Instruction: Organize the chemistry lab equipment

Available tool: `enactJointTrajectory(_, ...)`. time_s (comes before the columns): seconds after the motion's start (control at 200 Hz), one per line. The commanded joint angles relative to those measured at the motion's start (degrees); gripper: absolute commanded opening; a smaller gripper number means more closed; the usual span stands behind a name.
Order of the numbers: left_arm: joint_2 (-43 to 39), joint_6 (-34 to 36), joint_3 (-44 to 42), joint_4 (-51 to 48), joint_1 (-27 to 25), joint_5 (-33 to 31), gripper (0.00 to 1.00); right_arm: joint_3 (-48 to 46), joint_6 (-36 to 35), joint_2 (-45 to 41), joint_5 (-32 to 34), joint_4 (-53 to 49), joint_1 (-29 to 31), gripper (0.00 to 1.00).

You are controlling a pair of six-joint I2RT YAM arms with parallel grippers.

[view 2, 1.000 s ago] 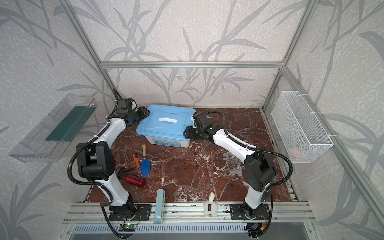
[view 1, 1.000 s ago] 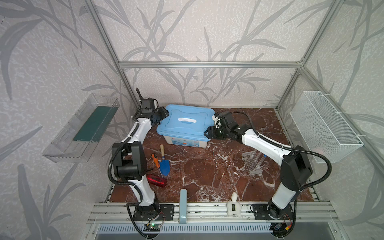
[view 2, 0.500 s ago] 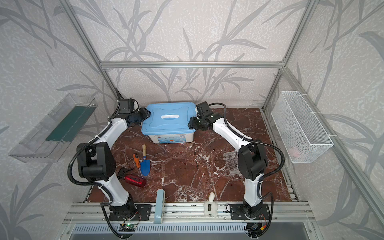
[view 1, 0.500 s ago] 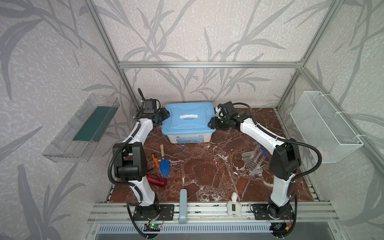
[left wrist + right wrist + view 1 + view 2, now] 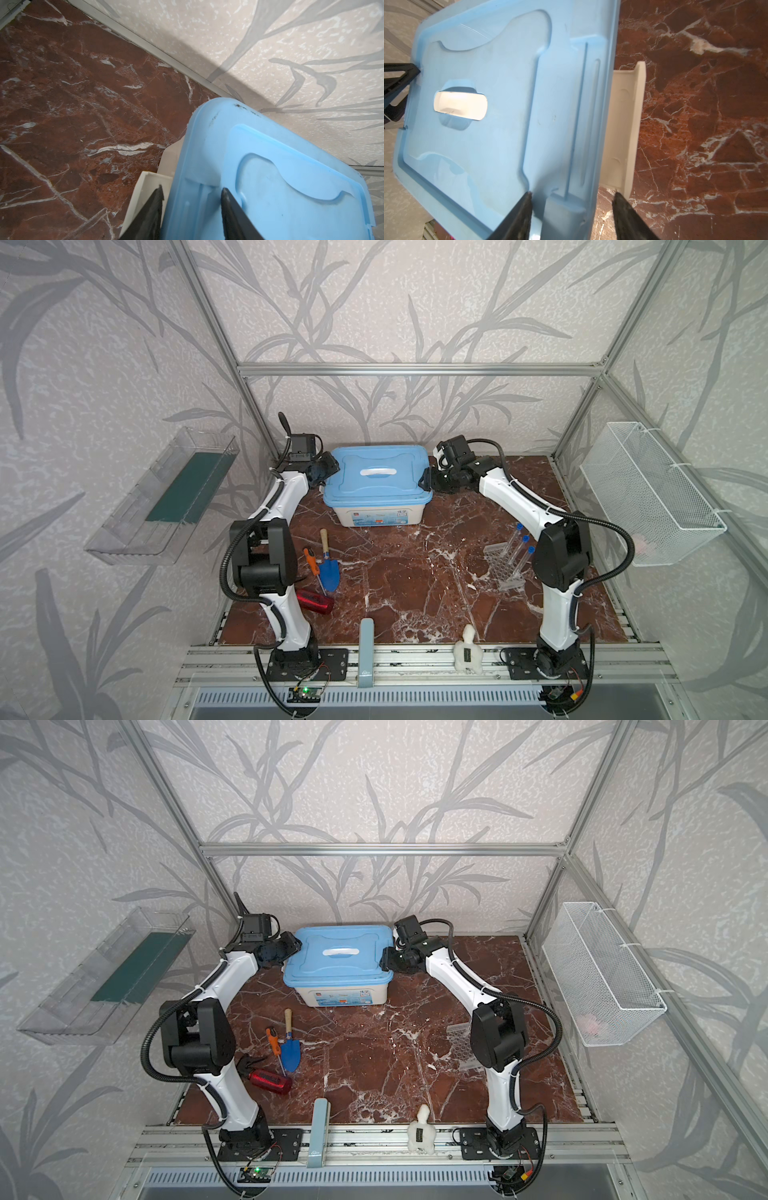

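Note:
A white box under a blue lid stands at the back middle of the table. My left gripper is shut on the lid's left end, one finger on top and the other against the white handle below the rim. At the lid's right end my right gripper is open. One of its fingers lies on the lid, and marble shows between the rim and the other. A clear perforated rack with blue-capped test tubes stands at the right.
A blue trowel, an orange screwdriver and a red-handled tool lie at the left front. A wire basket hangs on the right wall and a clear shelf tray on the left wall. The back wall is just behind the box.
The box has swung from a skewed stand to square with the back wall and moved slightly back. The right gripper went with it, and the left jaws have narrowed.

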Motion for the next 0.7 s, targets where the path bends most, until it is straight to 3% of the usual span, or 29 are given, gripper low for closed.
enactJointTrajectory(0.0,0.71,0.10,-2.04,-3.59,-0.21,-2.59,0.46,-0.40,-1.75,2.60,0.53,-4.01,0.60,0.60)
enactJointTrajectory(0.17,-1.73,-0.27,-5.27,-1.38,-0.34,-0.25,0.46,-4.53,-2.10,2.22,1.34,-3.38,0.71,0.57)
enactJointTrajectory(0.335,-4.91,-2.30,-10.47,2.16,-1.64,0.81,0.42,-11.48,-0.37,-1.47,0.65,3.65,-0.06,0.50)
enactJointTrajectory(0.5,-4.80,-3.35,-10.58,3.33,-0.47,-0.17,0.42,-5.07,-1.40,1.43,-1.50,1.28,0.38,0.34)
enactJointTrajectory(0.695,-3.78,-2.98,-9.17,1.80,-0.62,1.10,0.41,-3.10,-1.95,6.46,-0.19,-0.34,2.23,0.32)
